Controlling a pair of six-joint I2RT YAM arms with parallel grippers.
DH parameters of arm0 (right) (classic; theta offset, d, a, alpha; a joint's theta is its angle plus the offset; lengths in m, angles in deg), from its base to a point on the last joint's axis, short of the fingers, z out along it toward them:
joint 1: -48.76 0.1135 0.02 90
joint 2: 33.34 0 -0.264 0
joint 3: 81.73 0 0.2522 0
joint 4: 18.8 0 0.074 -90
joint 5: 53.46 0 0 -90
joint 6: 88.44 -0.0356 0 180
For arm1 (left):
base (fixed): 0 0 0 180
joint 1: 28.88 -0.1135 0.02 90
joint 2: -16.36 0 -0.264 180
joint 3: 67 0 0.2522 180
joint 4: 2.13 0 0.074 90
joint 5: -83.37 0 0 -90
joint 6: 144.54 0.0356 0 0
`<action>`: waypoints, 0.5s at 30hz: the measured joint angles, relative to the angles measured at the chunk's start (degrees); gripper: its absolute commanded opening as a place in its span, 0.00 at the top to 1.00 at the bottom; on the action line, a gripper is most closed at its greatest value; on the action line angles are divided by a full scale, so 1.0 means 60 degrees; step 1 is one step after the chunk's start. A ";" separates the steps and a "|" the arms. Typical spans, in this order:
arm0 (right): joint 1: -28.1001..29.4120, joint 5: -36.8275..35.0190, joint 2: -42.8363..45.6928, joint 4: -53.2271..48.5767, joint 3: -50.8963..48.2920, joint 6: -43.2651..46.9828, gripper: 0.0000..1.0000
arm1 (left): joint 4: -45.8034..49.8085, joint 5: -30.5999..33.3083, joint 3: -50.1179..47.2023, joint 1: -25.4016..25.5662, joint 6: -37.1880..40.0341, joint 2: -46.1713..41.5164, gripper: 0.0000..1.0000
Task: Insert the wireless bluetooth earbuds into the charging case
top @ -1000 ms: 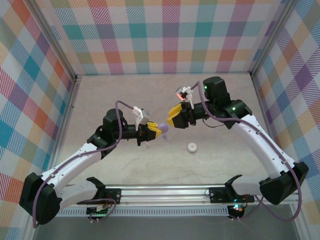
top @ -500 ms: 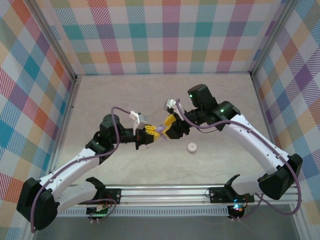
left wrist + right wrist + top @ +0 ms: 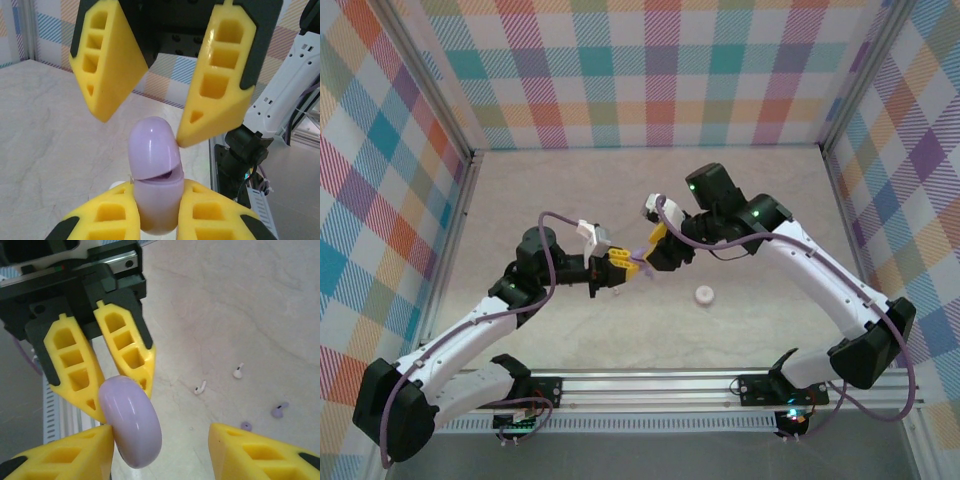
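— Purple charging case [image 3: 152, 170]: where is it?
— Clamped in the left gripper [image 3: 157, 197]; the right gripper [image 3: 160, 434] straddles its lid, jaws half apart, not closed.
— And the earbuds [image 3: 238, 371]?
— Loose on the table [image 3: 225, 300], apart from both.

Above the middle of the table [image 3: 520, 190], clamped by its base between the fingers of the left gripper [image 3: 630, 266], the charging case [image 3: 638, 258], its free end in between the spread fingers of the right gripper [image 3: 650, 254], close by one and well apart from the other. On the table below, apart from the case, four earbuds [image 3: 238, 371], lying loose in two pairs. Right of both grippers and nearer the arm bases, on the table, a disc [image 3: 703, 294].
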 measured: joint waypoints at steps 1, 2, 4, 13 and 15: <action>0.0000 -0.0142 -0.0022 0.0000 0.0076 -0.0040 0.47 | 0.0058 0.0000 0.0000 0.0000 0.0000 0.0000 1.00; 0.0000 -0.0382 -0.0040 0.0029 0.0153 -0.0084 0.47 | 0.0124 -0.0066 0.0000 0.0004 0.0007 0.0000 1.00; -0.0015 -0.0747 -0.0098 0.0124 0.0255 -0.0178 0.47 | 0.0120 -0.0211 0.0004 0.0029 0.0036 -0.0022 1.00; -0.0131 -0.1384 -0.0295 0.0306 0.0284 -0.0871 0.45 | 0.0087 -0.0186 0.0000 0.0029 0.0047 -0.0208 1.00; -0.0171 -0.1373 -0.0178 0.0459 0.0259 -0.1107 0.44 | 0.0080 -0.0076 -0.0004 0.0029 0.0091 -0.0277 1.00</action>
